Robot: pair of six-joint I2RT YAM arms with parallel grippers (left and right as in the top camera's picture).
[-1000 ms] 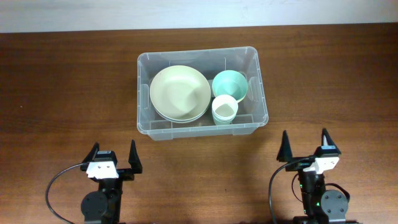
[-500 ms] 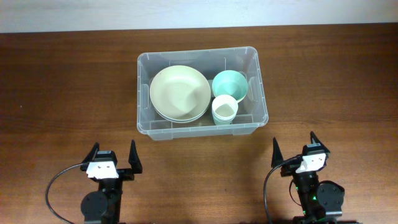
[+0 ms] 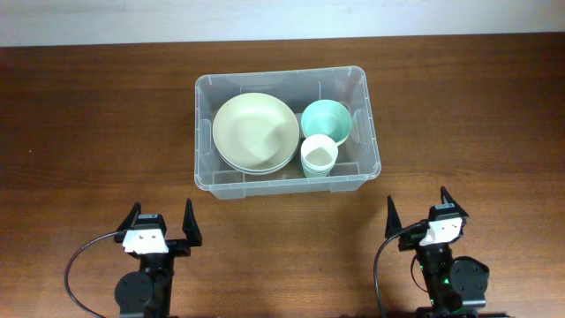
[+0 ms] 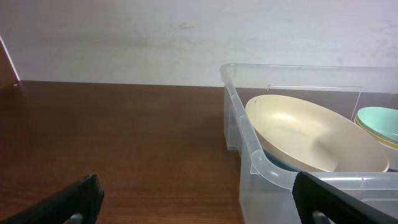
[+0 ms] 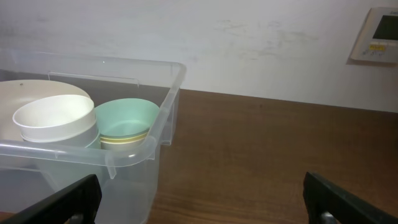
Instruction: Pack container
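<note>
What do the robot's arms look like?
Both are black. The left gripper and right gripper each have two pointed black fingers, a white block between them, and a thin black cable looping from the base. The right arm shows green lights.

Clear container (image 4: 246, 186) on wooden table (image 4: 124, 143), cream bowl (image 4: 311, 134) inside, left claw (image 4: 199, 196) spread wide

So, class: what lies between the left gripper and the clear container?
Just bare table between left gripper and container; the overhead view shows it.
</note>
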